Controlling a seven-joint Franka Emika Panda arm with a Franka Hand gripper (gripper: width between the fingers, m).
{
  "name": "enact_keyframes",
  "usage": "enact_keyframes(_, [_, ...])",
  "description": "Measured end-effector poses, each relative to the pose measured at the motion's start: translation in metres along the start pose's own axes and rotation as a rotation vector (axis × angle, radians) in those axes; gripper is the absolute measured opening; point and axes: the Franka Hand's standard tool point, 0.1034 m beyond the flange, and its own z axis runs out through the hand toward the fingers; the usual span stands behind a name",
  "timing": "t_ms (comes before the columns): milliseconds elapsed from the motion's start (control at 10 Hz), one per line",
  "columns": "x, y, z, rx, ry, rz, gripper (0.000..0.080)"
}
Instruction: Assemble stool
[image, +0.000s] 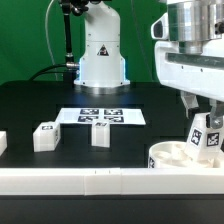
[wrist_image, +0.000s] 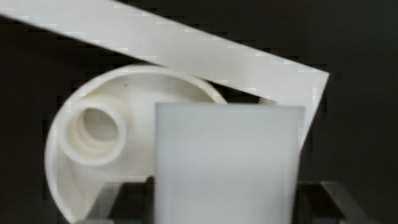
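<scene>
While the tool hung at the exterior view's right, its fingers were closed on a tagged leg, held upright on the round seat disc. The wrist view showed that leg filling the gap between the jaws, with a socket of the disc beside it. The disc lay on the black table against the white rail. Two loose legs stood near the marker board.
</scene>
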Motion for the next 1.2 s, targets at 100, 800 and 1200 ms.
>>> enact_keyframes(100, [-0.001,0.000,0.000,0.001,-0.002,-0.002,0.0340])
enact_keyframes(800, [-0.006,-0.007,-0.015,0.015,-0.009,-0.254,0.0649])
enact_keyframes(1200, [-0.016,-0.007,-0.015,0.010,-0.014,-0.578,0.0649])
